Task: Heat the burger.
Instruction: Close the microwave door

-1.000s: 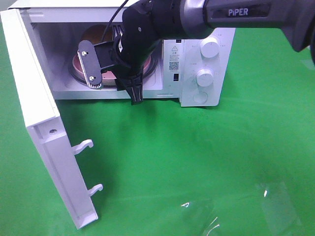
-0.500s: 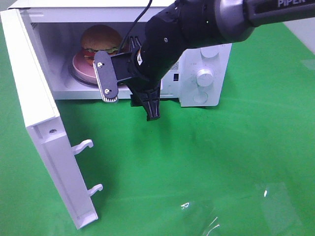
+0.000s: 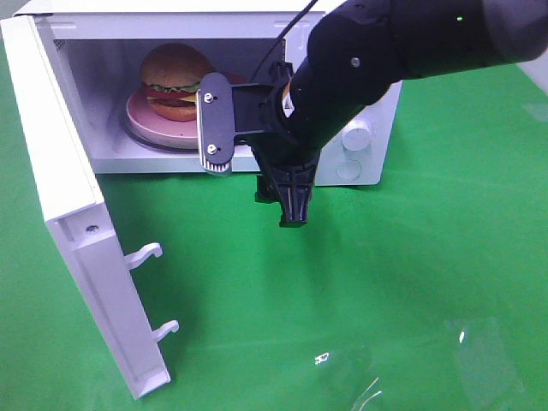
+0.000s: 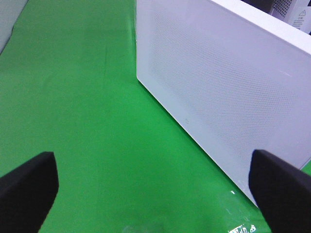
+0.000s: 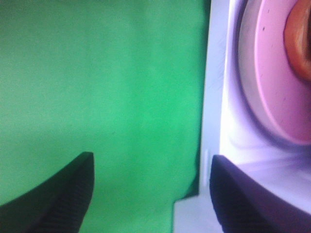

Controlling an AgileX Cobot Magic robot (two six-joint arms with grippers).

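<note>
The burger [image 3: 174,79], with a tan bun, lettuce and a dark patty, sits on a pink plate [image 3: 141,116] inside the open white microwave [image 3: 171,21]. My right gripper [image 3: 255,193] hangs open and empty just outside the cavity's front edge, to the burger's right. The right wrist view shows its fingertips [image 5: 53,194] spread wide over the green cloth, with the plate [image 5: 272,87] and a bit of the burger [image 5: 302,43] off to one side. My left gripper [image 4: 153,194] is open and empty, facing the outer face of the microwave door [image 4: 228,87]; the high view does not show it.
The microwave door [image 3: 60,197] stands swung out on the left, with two latch hooks [image 3: 144,253] pointing right. The control panel with knobs [image 3: 358,133] is partly hidden behind my right arm. A clear glossy sheet [image 3: 377,381] lies on the green cloth at the front right.
My right gripper has backed out of the microwave toward the front right and spread its jaws wider. The burger and plate stayed inside and are now uncovered.
</note>
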